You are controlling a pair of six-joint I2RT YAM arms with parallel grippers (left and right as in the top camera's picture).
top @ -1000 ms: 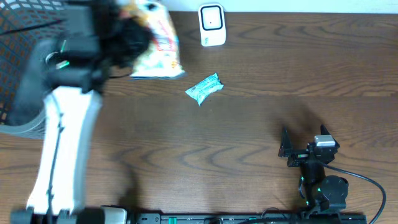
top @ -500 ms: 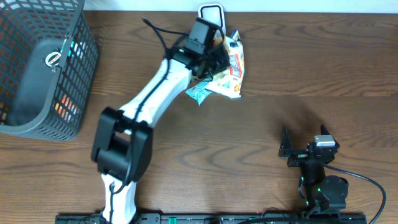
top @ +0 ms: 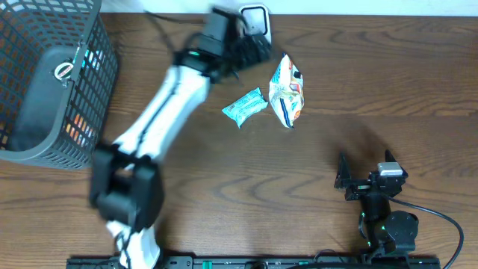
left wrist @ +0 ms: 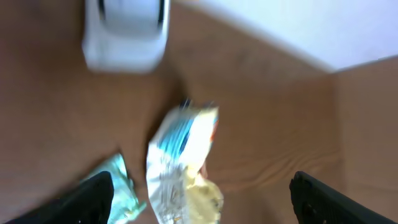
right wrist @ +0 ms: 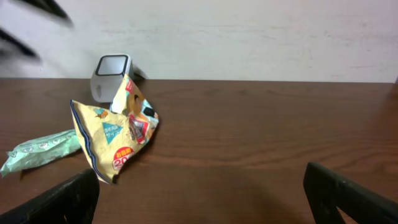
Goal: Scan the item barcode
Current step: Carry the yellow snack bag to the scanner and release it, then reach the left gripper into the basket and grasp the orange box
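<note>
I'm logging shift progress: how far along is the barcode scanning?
Done: a snack bag lies on the table near the scanner, beside a teal packet, outside the basket. In hand: nothing; the left gripper hangs open over the bag, the right gripper sits open, apart. Left: no frame shows whether a scan registered; more items show in the basket.

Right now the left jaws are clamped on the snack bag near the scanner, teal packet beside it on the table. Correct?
Wrong on the grip. The left jaws stand open and the snack bag lies free on the table, apart from them; the overhead view shows the gap. The rest holds: it is near the scanner, teal packet beside it.
</note>
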